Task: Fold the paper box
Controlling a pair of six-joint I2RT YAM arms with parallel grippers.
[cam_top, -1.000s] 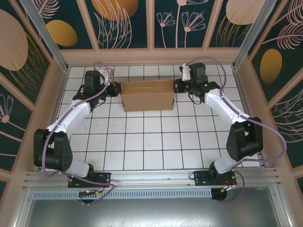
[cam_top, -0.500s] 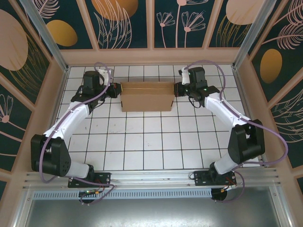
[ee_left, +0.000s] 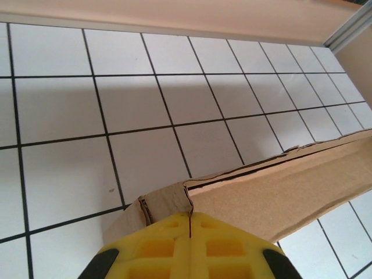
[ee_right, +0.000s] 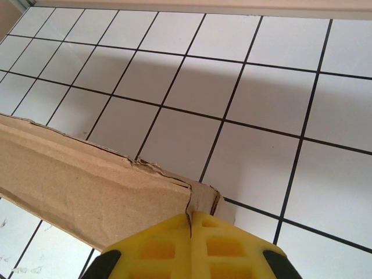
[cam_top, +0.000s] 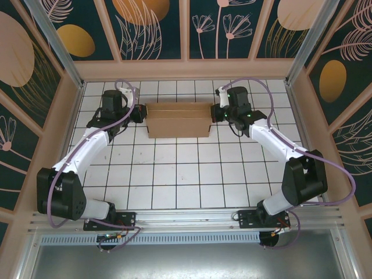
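Brown cardboard forms the paper box (cam_top: 178,123), which is held above the white tiled table (cam_top: 174,174) towards the far side, about midway across, lying crosswise between the two arms. Against the picture of a second ago, the box lies a little further to the left. The right gripper (cam_top: 216,112) has followed it leftwards, and both elbows have dropped towards the near edge of the table. The left gripper (cam_top: 138,113) meets the box's left end and the right gripper its right end, each at the height of the end wall. From above, the box shows a tall near wall and a paler strip of cardboard behind its top edge. The opening is too narrow there to tell whether anything lies inside. In the left wrist view, the yellow pads (ee_left: 157,247) are pressed together with only a thin dark seam between them. A folded corner of the box (ee_left: 279,197) runs straight into that seam, so the left gripper is closed and pinching the cardboard. The box's long wall stretches away to the right over the tiles. The right wrist view gives the mirror of this: the yellow pads (ee_right: 224,247) are closed tight on a ragged corner of the box (ee_right: 75,180), whose wall extends off to the left. A small flap end sticks out just beside the seam.
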